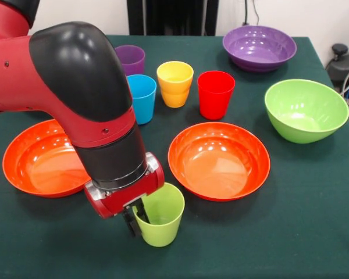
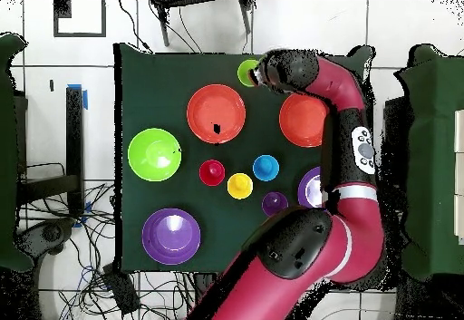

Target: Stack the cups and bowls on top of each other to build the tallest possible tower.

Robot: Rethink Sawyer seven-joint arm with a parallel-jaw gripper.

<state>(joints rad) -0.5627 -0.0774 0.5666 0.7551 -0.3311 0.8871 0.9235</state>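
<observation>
The claw [image 1: 138, 220] is clamped on the rim of the light green cup [image 1: 159, 215], one dark finger [image 1: 130, 223] outside the wall and the other inside. The cup stands upright near the table's [image 1: 314, 232] edge, just beside the middle orange bowl [image 1: 218, 160] and apart from the second orange bowl [image 1: 39, 158], which the arm [image 1: 75, 81] partly covers.

Four more cups stand close together in a cluster behind: purple [image 1: 131, 59], blue [image 1: 142, 97], yellow [image 1: 175, 83] and red [image 1: 215, 93]. That makes five cups in all.

Bowls number five: two orange, one deep light green bowl [image 1: 305, 110] near a side edge, a purple bowl [image 1: 259, 47] at a corner, and a second purple bowl [image 2: 311, 188], seen only from overhead, half under the arm.

Nothing is stacked. Bare green cloth lies open along the edge beside the held cup.
</observation>
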